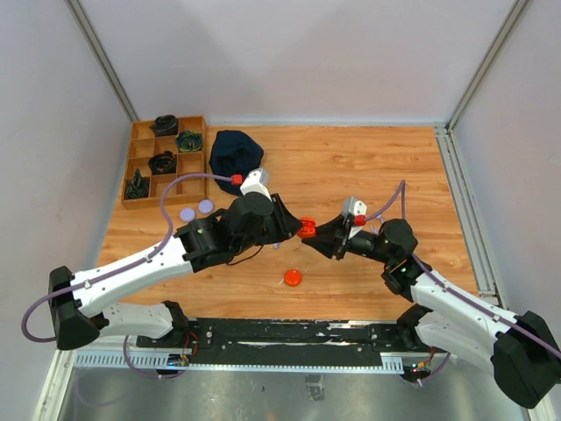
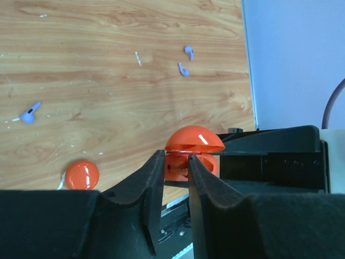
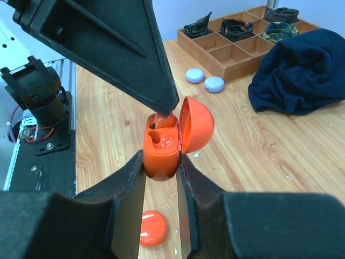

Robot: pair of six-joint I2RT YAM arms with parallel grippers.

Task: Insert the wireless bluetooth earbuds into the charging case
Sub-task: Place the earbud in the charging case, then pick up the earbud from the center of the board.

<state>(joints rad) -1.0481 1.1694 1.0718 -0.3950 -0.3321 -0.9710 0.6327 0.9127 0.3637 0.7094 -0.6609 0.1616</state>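
My right gripper [image 3: 160,156] is shut on the body of the orange charging case [image 3: 160,154], holding it above the table with its domed lid [image 3: 197,125] swung open. One orange earbud [image 3: 161,123] sits in the case's far slot, and the near slot [image 3: 168,142] looks empty. My left gripper [image 2: 177,157] comes from the other side with its fingertips right at that earbud. Its jaws stand a narrow gap apart, and whether they pinch the earbud is hidden. Lavender earbuds [image 2: 188,52] [image 2: 183,69] [image 2: 29,113] lie loose on the wood. In the top view both grippers [image 1: 300,228] [image 1: 316,233] meet mid-table.
An orange disc [image 1: 293,278] lies near the front edge below the grippers. Two lavender discs [image 1: 187,213] [image 1: 206,206] lie beside a wooden divided tray [image 1: 140,167] at the back left. A dark cloth [image 1: 235,153] is bunched next to the tray.
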